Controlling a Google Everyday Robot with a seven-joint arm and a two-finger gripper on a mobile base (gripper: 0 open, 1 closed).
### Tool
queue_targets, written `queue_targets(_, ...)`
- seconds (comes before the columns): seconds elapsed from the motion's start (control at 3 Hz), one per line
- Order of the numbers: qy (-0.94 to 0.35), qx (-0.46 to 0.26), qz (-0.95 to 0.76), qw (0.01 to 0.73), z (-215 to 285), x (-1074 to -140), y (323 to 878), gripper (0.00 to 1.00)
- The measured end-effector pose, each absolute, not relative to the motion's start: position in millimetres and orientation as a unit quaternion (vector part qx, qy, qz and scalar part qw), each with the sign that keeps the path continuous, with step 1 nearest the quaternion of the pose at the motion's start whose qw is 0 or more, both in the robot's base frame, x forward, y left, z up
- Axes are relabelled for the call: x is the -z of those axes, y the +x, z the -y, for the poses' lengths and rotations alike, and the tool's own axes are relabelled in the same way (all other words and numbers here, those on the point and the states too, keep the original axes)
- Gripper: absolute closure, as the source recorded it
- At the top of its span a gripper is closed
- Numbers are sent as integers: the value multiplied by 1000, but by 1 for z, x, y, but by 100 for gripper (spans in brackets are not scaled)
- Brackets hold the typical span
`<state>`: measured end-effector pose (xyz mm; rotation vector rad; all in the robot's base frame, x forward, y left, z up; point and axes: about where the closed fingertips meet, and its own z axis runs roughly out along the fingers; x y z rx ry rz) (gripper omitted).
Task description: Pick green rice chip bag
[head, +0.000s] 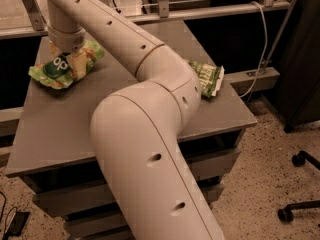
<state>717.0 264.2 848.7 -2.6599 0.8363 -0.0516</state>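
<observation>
The green rice chip bag point(52, 70) lies crumpled at the far left of the grey table point(65, 129), its dark green oval logo facing up. My gripper point(66, 60) hangs from the wrist right over the bag, tips down on it. One pale finger point(77, 65) rests on the bag's right part and the other is at its upper left, with the logo showing between them. The jaws stand open astride the bag. My big arm crosses the middle of the view and hides part of the tabletop.
A paler green rectangular bag with a white edge point(207, 78) lies near the table's right edge. A metal rail point(220, 9) runs behind the table. A cable point(267, 31) hangs at the right. Office chair castors point(300, 159) stand on the speckled floor.
</observation>
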Motion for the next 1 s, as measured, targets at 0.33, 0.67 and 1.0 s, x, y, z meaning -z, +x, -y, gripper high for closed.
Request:
queue_targets(0.33, -934, 0, -270, 236, -265, -889, 706, 88)
queue_targets(0.67, -922, 11, -244, 300, -248, -963, 688, 100)
queue_targets(1.0, -922, 11, -244, 300, -249, -962, 688, 100)
